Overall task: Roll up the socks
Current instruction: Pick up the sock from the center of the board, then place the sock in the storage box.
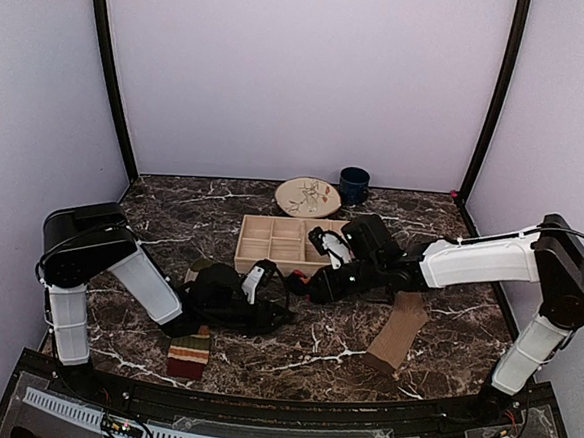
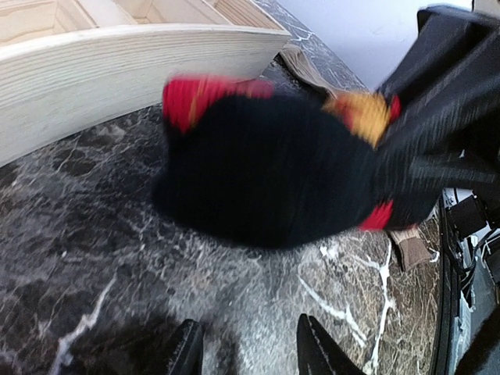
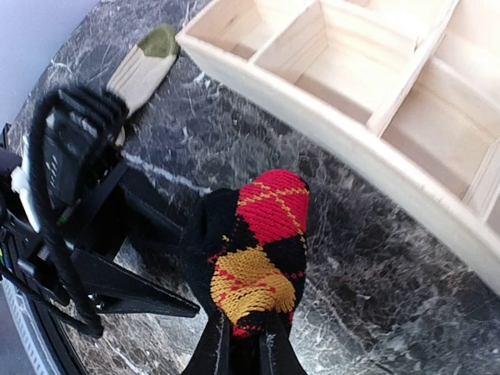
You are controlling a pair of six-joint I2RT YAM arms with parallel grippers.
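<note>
Lower left of the overhead view: the striped sock (image 1: 189, 355) lies flat on the marble table (image 1: 333, 354), banded in green, cream and maroon, apart from both arms.

Left: the left arm rises from its base, folds at the elbow and reaches low across the table toward the centre. The left gripper (image 2: 246, 344) hovers just above the marble; its two dark fingers stand apart with nothing between them, and it points at the black sock just ahead.

Centre: the black sock (image 3: 258, 258) sits in front of the wooden tray (image 3: 367, 160), just beside its front wall. It is black knit with red and yellow-orange diamonds crossed by thin lines, and it is bunched rather than spread. Whether it touches the table cannot be told.

Centre right: the right gripper (image 3: 244, 355) is clenched on the sock's black end.

Right: the right arm stretches almost level from its tall elbow at the frame's right edge. Below its forearm lies the tan sock (image 1: 400, 332), ribbed, plain and flat.
</note>
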